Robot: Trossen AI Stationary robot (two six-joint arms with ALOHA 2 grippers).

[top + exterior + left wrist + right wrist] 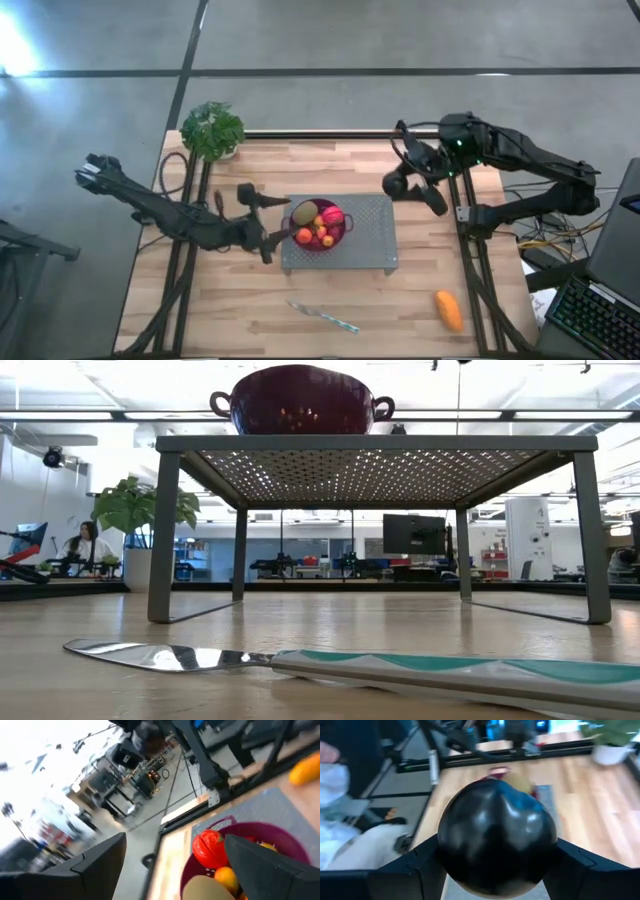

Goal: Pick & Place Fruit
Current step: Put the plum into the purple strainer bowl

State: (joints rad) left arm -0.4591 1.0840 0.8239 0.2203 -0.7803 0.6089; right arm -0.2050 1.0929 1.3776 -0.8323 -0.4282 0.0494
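Observation:
A dark red bowl [318,226] stands on a grey perforated stand [370,235] at the table's middle. It holds an olive kiwi [304,212], a pink-red fruit [331,216] and small orange pieces [305,236]. My left gripper [270,224] is open and level just left of the bowl, touching nothing. In its wrist view the bowl [280,840] and a red fruit [207,847] show past the left gripper [175,845]. My right gripper [402,185] hangs above the stand's far right corner, shut on a dark plum [495,837]. A larger orange fruit [449,310] lies on the table, near right. My right gripper pinches the dark plum between its two fingers [415,865], one on each of its opposite sides [447,855]. The fingers slant downward toward the table's left. The plum [395,186] is lifted clear of the table and the stand.
A slim knife [322,317] lies on the table near the front edge, close before the low camera [300,660]. A leafy plant [212,130] stands at the far left corner. Bare wood lies left and right of the stand.

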